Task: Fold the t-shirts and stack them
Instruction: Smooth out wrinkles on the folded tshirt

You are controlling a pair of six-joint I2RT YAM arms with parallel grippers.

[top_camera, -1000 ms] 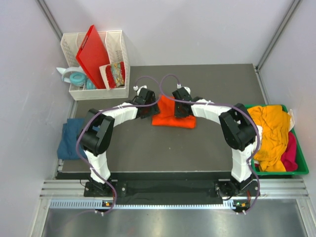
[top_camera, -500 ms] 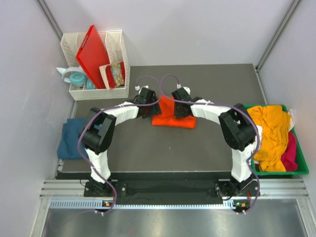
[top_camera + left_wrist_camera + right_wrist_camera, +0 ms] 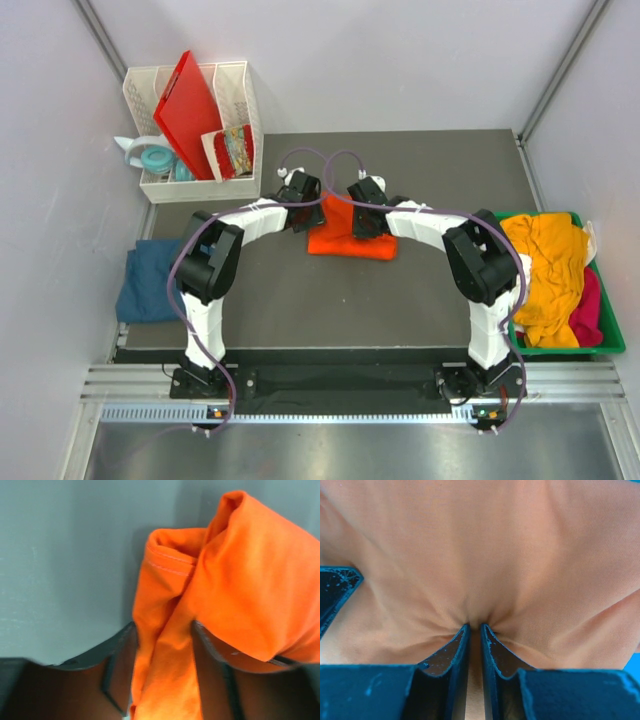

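Observation:
A bright orange t-shirt point(image 3: 350, 242) lies bunched at the middle of the dark table point(image 3: 330, 300). My left gripper point(image 3: 312, 210) is at its far left corner. In the left wrist view the fingers point(image 3: 122, 645) stand apart on either side of a rolled fold of orange cloth point(image 3: 165, 645) that fills the gap of the left gripper point(image 3: 162, 630). My right gripper point(image 3: 365, 215) is on the middle of the shirt. Seen from the right wrist, the gripper point(image 3: 475, 627) is shut on a pinch of orange cloth point(image 3: 480, 545), which puckers at the tips. A dark teal-blue t-shirt point(image 3: 150, 280) lies folded at the table's left edge.
A green bin point(image 3: 612, 348) at the right holds a crumpled mustard-yellow shirt point(image 3: 545, 265) and a pink one point(image 3: 590, 310). A white basket point(image 3: 195, 187) at the back left holds a red board point(image 3: 190, 110) and small items.
My left gripper has slid right onto the orange shirt's far left corner. The right gripper and the shirt's bulk have stayed put.

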